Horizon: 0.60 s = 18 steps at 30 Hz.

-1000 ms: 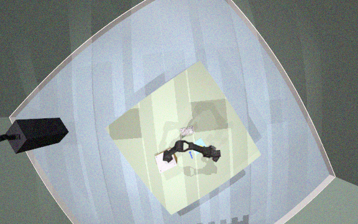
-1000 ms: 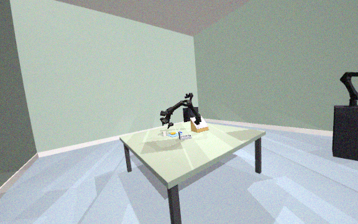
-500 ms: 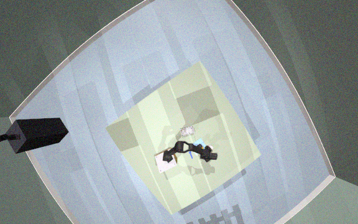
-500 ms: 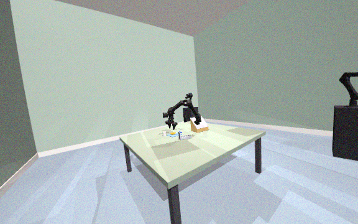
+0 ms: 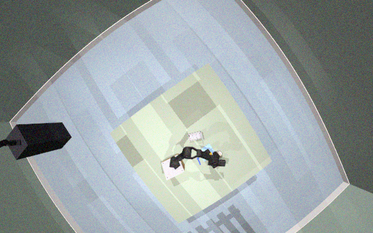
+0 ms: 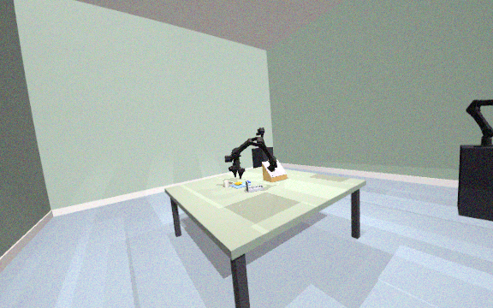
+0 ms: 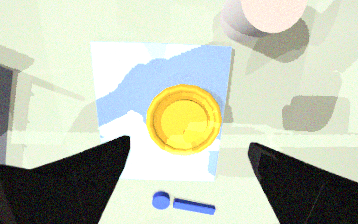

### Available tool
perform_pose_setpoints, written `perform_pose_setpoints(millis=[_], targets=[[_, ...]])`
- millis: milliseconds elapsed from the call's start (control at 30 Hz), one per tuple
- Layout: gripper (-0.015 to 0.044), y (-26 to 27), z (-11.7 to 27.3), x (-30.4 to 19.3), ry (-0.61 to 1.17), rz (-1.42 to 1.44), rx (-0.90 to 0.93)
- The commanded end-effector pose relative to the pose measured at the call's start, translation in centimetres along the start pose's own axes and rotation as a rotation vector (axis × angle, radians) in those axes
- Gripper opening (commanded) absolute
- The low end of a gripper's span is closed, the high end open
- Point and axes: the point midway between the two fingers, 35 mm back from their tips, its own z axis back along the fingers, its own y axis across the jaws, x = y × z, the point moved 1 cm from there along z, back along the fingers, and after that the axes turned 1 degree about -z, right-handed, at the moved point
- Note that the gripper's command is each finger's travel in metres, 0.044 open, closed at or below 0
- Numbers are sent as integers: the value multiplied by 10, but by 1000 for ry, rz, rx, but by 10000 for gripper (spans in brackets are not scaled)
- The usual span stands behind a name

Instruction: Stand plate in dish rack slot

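Fingers: spread wide and released, nothing between them; the two dark tips enter the wrist view from the lower corners, pointing down at the counter point(image 7: 55, 30)

Plate point(image 7: 184, 119): yellow, round, lying flat; ahead of the fingers and centred in the gap between them, apart from both tips; not lifted

Mat point(image 7: 125, 80): pale blue and white square under the plate; the plate sits toward its near right part; its near edge runs between the two fingers

Spoon point(image 7: 182, 203): small, blue, lying flat on the counter just off the mat's near edge, between the fingers

Cup point(image 7: 272, 12): pale pink, round, beyond the plate and toward the right finger's side, off the mat

Dish rack point(image 5: 195, 136): white, on the counter well apart from the fingers; nothing visible standing in it

Arm point(image 6: 251, 147): black, bent over from its base; fingers hang above the plate, seen from the exterior
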Motion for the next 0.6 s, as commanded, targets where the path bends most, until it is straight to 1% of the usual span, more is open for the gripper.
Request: perform_pose_setpoints(millis=[0,567], targets=[[400,1,-9,-1,4,-11,9],[400,2,-37,-1,4,-12,11]])
